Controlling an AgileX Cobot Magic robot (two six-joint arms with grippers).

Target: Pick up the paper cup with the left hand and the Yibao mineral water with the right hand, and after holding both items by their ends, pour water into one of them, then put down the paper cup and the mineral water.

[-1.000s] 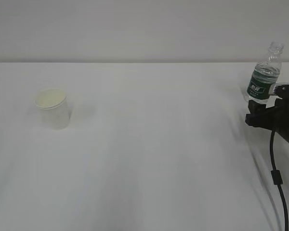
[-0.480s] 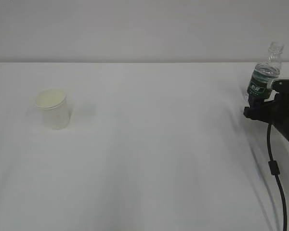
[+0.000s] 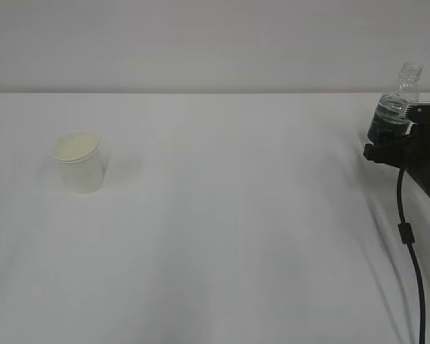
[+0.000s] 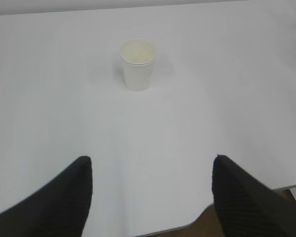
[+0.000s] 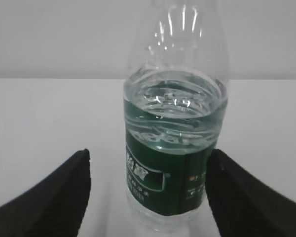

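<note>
The white paper cup (image 3: 77,161) stands upright on the left of the white table; the left wrist view shows it (image 4: 137,64) far ahead of my left gripper (image 4: 152,159), which is open and empty. The left arm is out of the exterior view. The Yibao mineral water (image 3: 394,106) stands upright at the far right, uncapped and partly filled. My right gripper (image 3: 384,143) is open, level with its green label. In the right wrist view the bottle (image 5: 175,143) stands between the fingers (image 5: 64,192): the right finger is close beside it and there is a gap on the left.
The table's near edge (image 4: 187,227) runs just under the left gripper, with brown floor beyond it. A thin black cable (image 3: 410,251) hangs from the right gripper down the right side. A pale wall (image 3: 201,43) stands behind the table.
My right gripper has moved in towards the bottle and now hides most of its label in the exterior view. The bottle and the cup have not moved.
</note>
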